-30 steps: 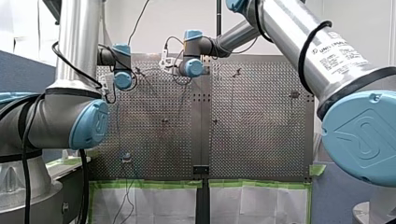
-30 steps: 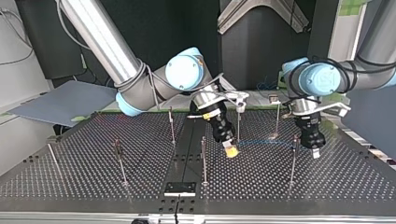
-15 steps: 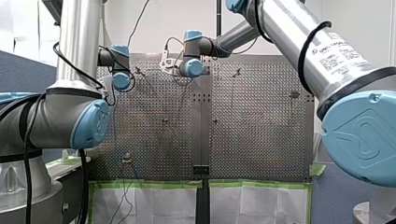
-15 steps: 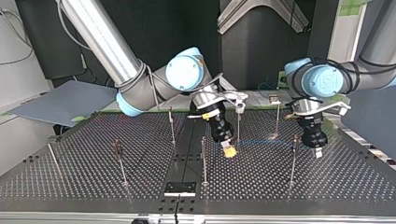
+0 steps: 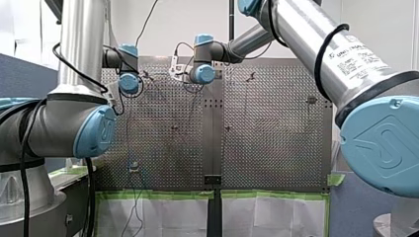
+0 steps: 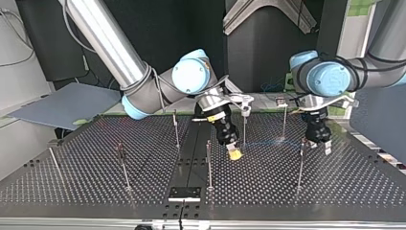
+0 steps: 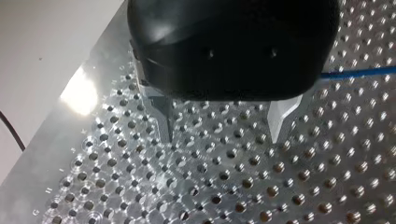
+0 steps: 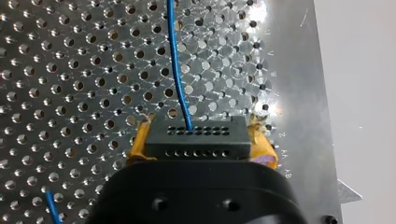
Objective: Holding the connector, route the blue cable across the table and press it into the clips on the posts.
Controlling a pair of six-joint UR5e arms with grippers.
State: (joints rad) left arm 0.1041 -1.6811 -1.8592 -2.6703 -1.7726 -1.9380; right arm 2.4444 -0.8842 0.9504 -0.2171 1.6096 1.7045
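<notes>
In the right wrist view my right gripper [image 8: 200, 142], with yellow pads, is shut on a black connector [image 8: 196, 133]. The blue cable [image 8: 177, 70] runs from the connector away over the perforated table. In the top view this gripper [image 6: 234, 153] hangs low near the middle, and the cable [image 6: 268, 144] leads as a thin line towards a post [image 6: 300, 165] at the view's right. My left gripper [image 6: 321, 146] is just beside that post's top. In the left wrist view its metal fingers [image 7: 163, 121] stand open and hold nothing; the cable [image 7: 359, 72] passes beside the gripper body.
Several thin posts with clips stand on the table, among them those at the middle [image 6: 208, 163], further back [image 6: 244, 127] and at the view's left [image 6: 123, 165]. A small black plate [image 6: 184, 193] lies at the near edge. Green tape [image 5: 158, 195] lines the front view's near side.
My left gripper has opened and risen a little, drawing back beside the post. My right gripper has stayed nearly still, shut on the connector.
</notes>
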